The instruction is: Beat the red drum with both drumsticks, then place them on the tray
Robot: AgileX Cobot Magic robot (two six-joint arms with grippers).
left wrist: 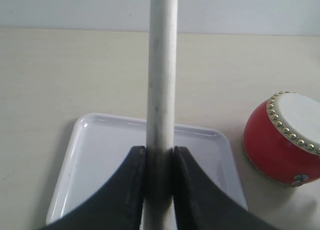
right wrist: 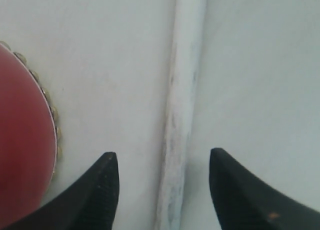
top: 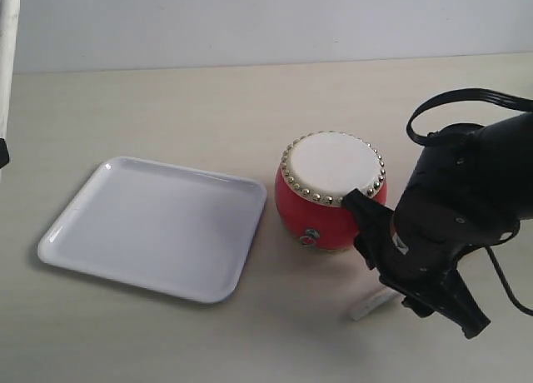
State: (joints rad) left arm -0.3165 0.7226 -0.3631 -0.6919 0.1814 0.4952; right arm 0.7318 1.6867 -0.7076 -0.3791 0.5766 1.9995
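The red drum point(top: 331, 191), cream-topped and brass-studded, stands on the bench point(top: 250, 108) beside the white tray point(top: 150, 225). My left hand point(left wrist: 160, 152) clamps one pale drumstick point(left wrist: 161, 80). My right hand point(right wrist: 162, 154) hangs low, spread wide astride the other drumstick point(right wrist: 182, 90), which lies flat.

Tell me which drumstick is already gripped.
The drumstick in the left gripper, which is shut on it. The other drumstick lies on the table inside the open right gripper, beside the red drum.
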